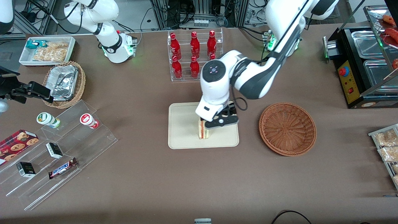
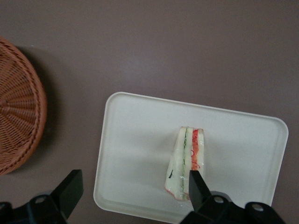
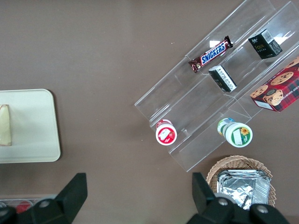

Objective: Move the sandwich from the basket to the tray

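The sandwich [image 2: 187,161] stands on the tray [image 2: 135,140]; the basket [image 1: 287,128] is empty. The gripper [image 2: 133,191] hovers above, fingers spread, holding nothing; only retreat looks left.

Front overhead; wrists down; tray [image 2: 131,140] shared

The one brand that reads clearly is "SNICKERS", in blue letters on white along the brown wrapper of a chocolate bar [image 1: 63,168] lying on the lowest step of the clear acrylic riser [image 1: 59,149] toward the parked arm's end of the table. The gripper [image 1: 217,123] hangs over the tray, and it carries no lettering that can be read. The print on the small black boxes, the cookie box and the cup lids is too small to read.
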`<state>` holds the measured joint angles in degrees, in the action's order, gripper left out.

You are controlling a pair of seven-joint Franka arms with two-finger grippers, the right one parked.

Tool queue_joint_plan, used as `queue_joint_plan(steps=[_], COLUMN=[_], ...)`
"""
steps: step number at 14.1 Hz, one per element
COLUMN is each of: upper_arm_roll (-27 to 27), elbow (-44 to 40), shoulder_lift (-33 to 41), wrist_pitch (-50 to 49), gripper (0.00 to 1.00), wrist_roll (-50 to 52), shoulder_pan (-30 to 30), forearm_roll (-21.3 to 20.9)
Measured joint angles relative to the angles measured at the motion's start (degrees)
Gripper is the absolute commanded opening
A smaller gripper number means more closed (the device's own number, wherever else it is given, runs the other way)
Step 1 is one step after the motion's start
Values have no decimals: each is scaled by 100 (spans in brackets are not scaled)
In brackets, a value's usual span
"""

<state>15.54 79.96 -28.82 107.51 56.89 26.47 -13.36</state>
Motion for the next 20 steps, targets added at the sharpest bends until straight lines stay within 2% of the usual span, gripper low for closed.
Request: queue_joint_plan(steps=[5,9,12,16,18,20], upper_arm_roll=[-49,-75,-126,-547,-577,-580], elbow=[356,1331,1746,1731,1587,1462], shoulder_lift=[1182,2242,2819,3216,3306,3353], wrist_pitch=[-1106,-1257,-1583,-2111,-2300,-2420], gripper=[100,100,100,100,100,100], wrist_roll=[-1354,-3075,-4272,-5269,-5544,-5604], shoulder_pan=[-968,-1997,-2691,-2931,-3039,-3059], forearm_roll=[370,680,724,838,1042,1050])
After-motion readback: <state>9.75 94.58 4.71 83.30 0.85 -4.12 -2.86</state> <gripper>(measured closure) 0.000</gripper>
